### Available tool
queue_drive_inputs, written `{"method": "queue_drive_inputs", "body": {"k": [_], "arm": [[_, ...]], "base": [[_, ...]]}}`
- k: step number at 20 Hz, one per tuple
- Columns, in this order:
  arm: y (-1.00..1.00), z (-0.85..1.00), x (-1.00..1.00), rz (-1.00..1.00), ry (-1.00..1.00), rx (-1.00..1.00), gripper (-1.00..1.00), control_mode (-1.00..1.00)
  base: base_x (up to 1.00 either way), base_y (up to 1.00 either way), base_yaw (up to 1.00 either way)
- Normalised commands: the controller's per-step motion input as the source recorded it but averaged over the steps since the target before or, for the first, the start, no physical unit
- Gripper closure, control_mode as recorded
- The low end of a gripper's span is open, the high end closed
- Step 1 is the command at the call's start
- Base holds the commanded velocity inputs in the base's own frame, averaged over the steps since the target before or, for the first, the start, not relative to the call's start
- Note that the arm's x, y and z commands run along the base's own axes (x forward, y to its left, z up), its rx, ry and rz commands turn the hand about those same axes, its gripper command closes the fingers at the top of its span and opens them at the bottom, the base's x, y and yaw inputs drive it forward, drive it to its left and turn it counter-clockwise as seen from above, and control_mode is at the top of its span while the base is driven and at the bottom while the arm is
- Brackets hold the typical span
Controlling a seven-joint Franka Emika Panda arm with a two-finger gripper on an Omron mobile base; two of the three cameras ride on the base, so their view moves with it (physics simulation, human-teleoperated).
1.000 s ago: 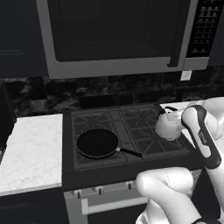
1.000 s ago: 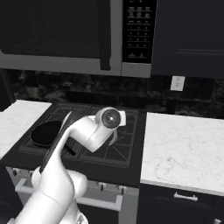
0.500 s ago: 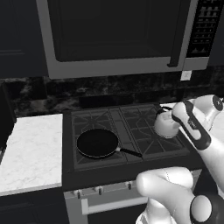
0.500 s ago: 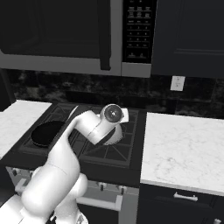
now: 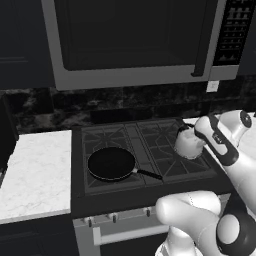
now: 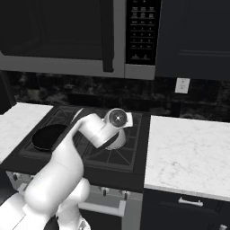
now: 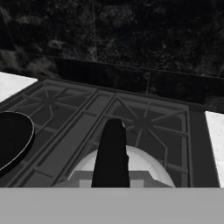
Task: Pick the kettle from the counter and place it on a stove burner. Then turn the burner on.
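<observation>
Kettle (image 5: 188,145) is held over dark stove burner (image 5: 172,150).

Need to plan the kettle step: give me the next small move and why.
Probably lower the kettle a little and then open the pincer. The kettle is already over the right-hand stove burner, beside the frying pan, but whether it rests on the grate can't be told.

The kettle (image 5: 188,145) has drifted slightly left over the right-hand stove burner (image 5: 170,150).
</observation>
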Motion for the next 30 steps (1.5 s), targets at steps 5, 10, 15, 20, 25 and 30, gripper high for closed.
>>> {"method": "queue_drive_inputs", "body": {"k": [5,10,15,20,25,30], "arm": [[0.05,-0.28,0.07,0.00,0.00,0.00,1.00,-1.00],[0.09,-0.23,0.24,0.00,0.00,0.00,1.00,-1.00],[0.00,-0.19,0.31,0.00,0.00,0.00,1.00,-1.00],[0.00,-0.24,0.28,0.00,0.00,0.00,1.00,-1.00],[0.00,-0.25,0.26,0.00,0.00,0.00,1.00,-1.00],[0.00,-0.25,0.24,0.00,0.00,0.00,1.00,-1.00]], "base": [[0.00,0.00,0.00],[0.00,0.00,0.00],[0.00,0.00,0.00],[0.00,0.00,0.00],[0.00,0.00,0.00],[0.00,0.00,0.00]]}}
